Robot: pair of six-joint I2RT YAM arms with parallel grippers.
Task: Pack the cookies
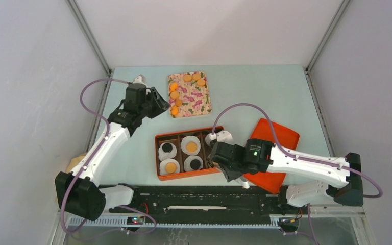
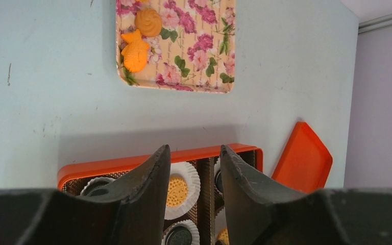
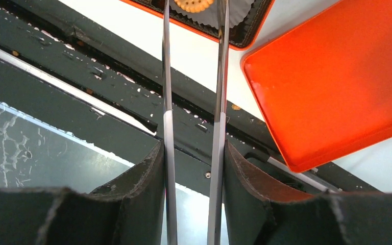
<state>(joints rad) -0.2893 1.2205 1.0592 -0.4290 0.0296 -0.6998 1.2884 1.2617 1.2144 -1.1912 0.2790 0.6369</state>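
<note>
The right end effector (image 3: 194, 153) is clamping metal tongs (image 3: 167, 76), whose tips are straddling a tan cookie (image 3: 191, 4) sitting in a white cup (image 3: 235, 11) at the near right corner of the orange box (image 1: 186, 175). The left end effector (image 2: 193, 150) is hovering with its fingers apart and empty, above the surface (image 2: 41, 76) just left of the floral tray (image 2: 199, 51), where orange cookies (image 1: 174, 95) are lying.
</note>
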